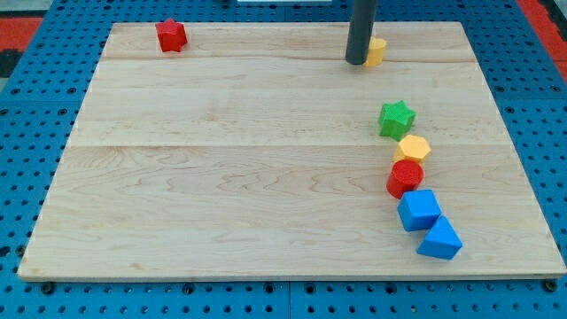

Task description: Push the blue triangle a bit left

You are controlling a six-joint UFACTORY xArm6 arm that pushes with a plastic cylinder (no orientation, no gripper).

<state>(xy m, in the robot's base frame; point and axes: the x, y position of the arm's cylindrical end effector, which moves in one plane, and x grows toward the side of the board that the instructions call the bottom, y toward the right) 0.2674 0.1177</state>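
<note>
The blue triangle lies near the board's bottom right corner, touching a blue cube just up and left of it. My tip stands near the view's top, far above the blue triangle. It is right beside a yellow block, which the rod partly hides.
Above the blue cube a chain of blocks runs upward: a red cylinder, a yellow hexagon and a green star. A red star sits at the top left. The wooden board lies on a blue pegboard.
</note>
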